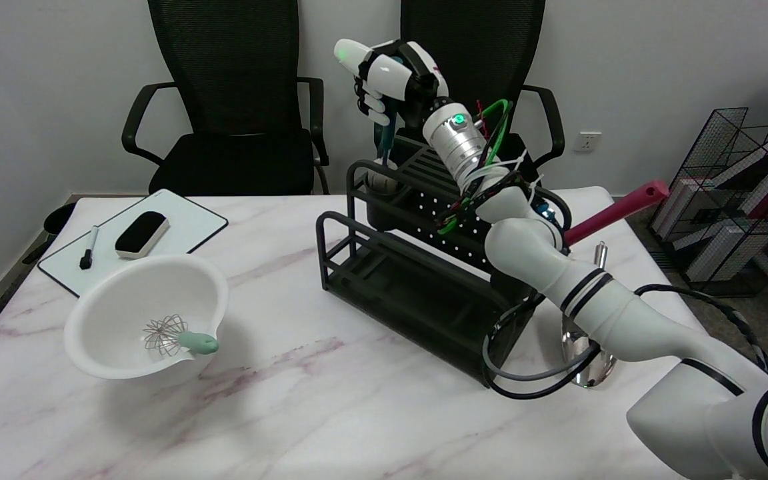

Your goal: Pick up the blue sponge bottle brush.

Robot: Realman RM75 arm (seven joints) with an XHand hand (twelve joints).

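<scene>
The blue sponge bottle brush (383,137) stands nearly upright at the back left corner of the black rack (384,280). Its thin blue handle rises out of the rack's utensil cup (380,193), where a pale head shows at the rim. My right hand (391,73) is raised above the rack and grips the top of the handle, with its fingers wrapped around it. Whether the brush's lower end still rests in the cup cannot be told. The forearm hides the rack's back right part.
A white bowl (117,303) with a green-handled whisk (177,337) sits front left. Behind it lies a whiteboard (187,220) with an eraser (142,233) and a marker (89,247). A red-handled utensil (617,210) and a metal spoon (587,350) lie right of the rack. Two black chairs stand behind the table.
</scene>
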